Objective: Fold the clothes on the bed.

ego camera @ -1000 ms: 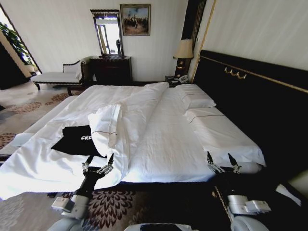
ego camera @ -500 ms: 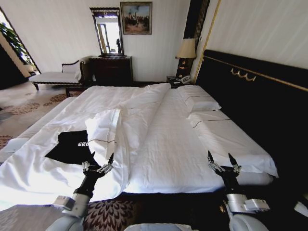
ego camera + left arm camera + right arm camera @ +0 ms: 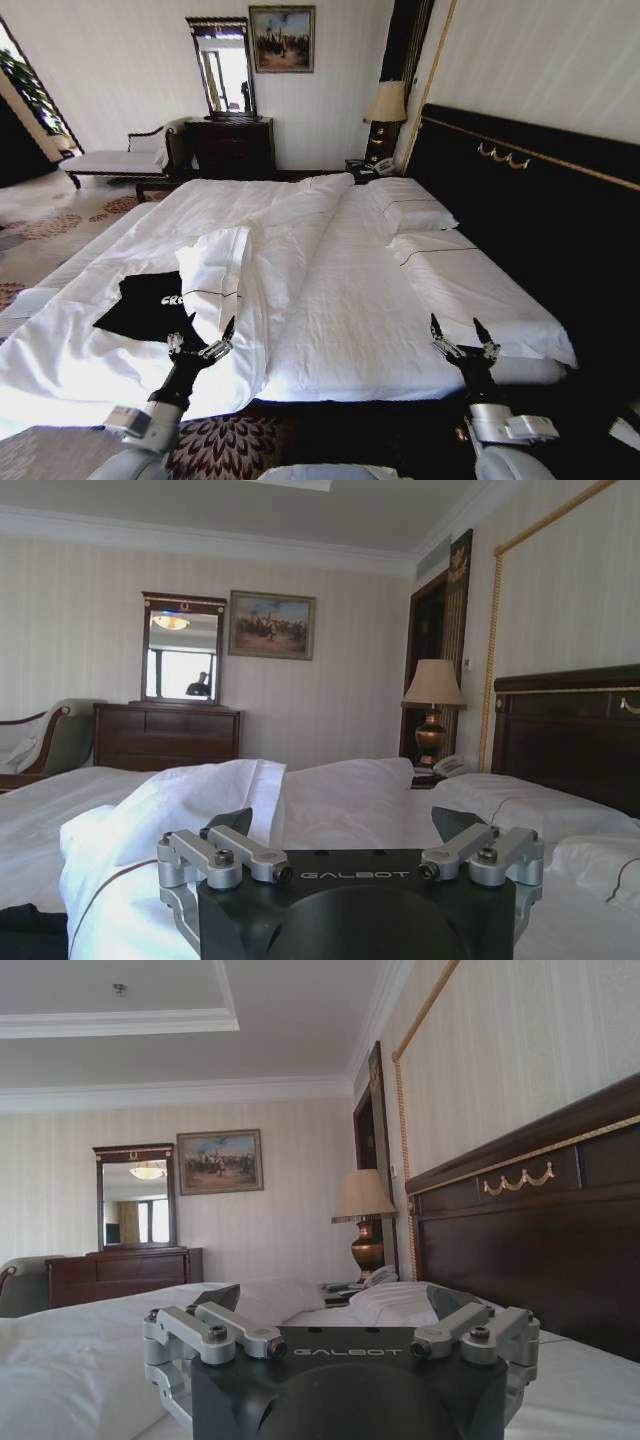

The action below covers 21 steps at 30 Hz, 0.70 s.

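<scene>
Approach stage, by the look of it: folding not begun. Black T-shirt [image 3: 150,305] lying flat on the white bedding near the foot-side edge of the bed [image 3: 350,300], toward robot's left, white lettering partly hidden under a turned-back flap of duvet [image 3: 215,275]. Shirt's near corner just beyond the left gripper [image 3: 203,333]; a dark sliver of it also low in the left wrist view [image 3: 30,930].

Left gripper raised over the bed edge, just beside the duvet flap, 2 fingers spread wide, nothing between them, touching nothing as far as visible. Right gripper [image 3: 460,335] well apart from the shirt, poised over the bed corner near the dark headboard [image 3: 520,210], fingers likewise spread wide and empty. Both wrist views agree: jaws parted, only bedding and room beyond.

Judgement on next move: needs the left gripper brought down onto a shirt edge or sleeve. Probably also needs the duvet flap cleared off the chest area, or the shirt drawn out from under it. Right arm too far over to help without the base or torso shifting left. Risk: pinching white sheet together with black fabric.
</scene>
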{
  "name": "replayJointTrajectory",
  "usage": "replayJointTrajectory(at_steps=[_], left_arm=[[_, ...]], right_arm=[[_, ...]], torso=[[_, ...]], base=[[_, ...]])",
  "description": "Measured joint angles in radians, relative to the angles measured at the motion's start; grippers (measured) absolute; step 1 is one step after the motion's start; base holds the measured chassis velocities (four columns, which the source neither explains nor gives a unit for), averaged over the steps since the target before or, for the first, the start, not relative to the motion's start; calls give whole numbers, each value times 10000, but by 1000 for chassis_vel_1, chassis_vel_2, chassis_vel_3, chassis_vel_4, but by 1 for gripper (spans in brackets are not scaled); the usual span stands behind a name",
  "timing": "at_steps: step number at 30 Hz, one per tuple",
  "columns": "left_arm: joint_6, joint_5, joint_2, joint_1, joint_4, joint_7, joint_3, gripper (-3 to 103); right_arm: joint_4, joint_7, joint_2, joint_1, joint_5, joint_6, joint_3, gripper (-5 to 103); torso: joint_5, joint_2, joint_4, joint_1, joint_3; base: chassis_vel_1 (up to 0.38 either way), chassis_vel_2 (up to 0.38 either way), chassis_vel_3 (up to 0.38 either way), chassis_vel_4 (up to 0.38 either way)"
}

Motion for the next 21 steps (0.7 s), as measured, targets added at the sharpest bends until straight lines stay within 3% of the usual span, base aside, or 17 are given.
replayJointTrajectory(at_steps=[11, 21], left_arm=[[-8, 112, 4, 49, -113, 1, 82, 100], [-151, 113, -27, 87, -67, 2, 75, 100]], right_arm=[[56, 10, 112, -69, -48, 103, 29, 100], [106, 36, 150, -68, -64, 90, 25, 100]], torso=[[3, 0, 0, 1, 0], [0, -1, 0, 2, 0]], base=[[17, 25, -29, -30], [148, 151, -136, -177]])
